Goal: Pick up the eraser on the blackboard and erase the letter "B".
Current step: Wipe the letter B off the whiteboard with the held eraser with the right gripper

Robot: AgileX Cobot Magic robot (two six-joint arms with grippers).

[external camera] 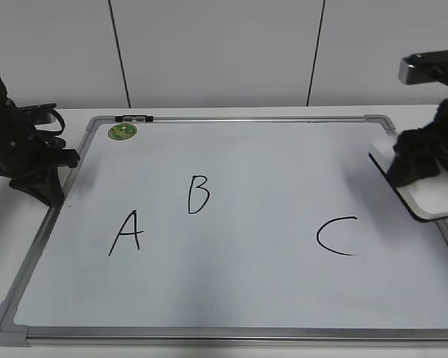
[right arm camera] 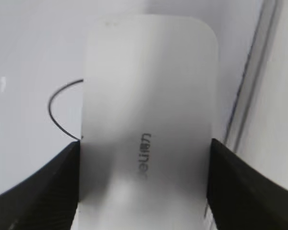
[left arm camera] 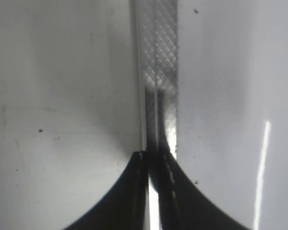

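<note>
Right tool clamps the eraser across its long smooth sides, beside the letter "C"; probably light, rigid, slippery. Left tool closed, empty.

The left arm is matt black, with bulky angular housings and a looped black cable at 12 o'clock. The right arm is also black, and carries a silver-grey block on top. In the right wrist view, fine ribbing covers the black jaws.
</note>
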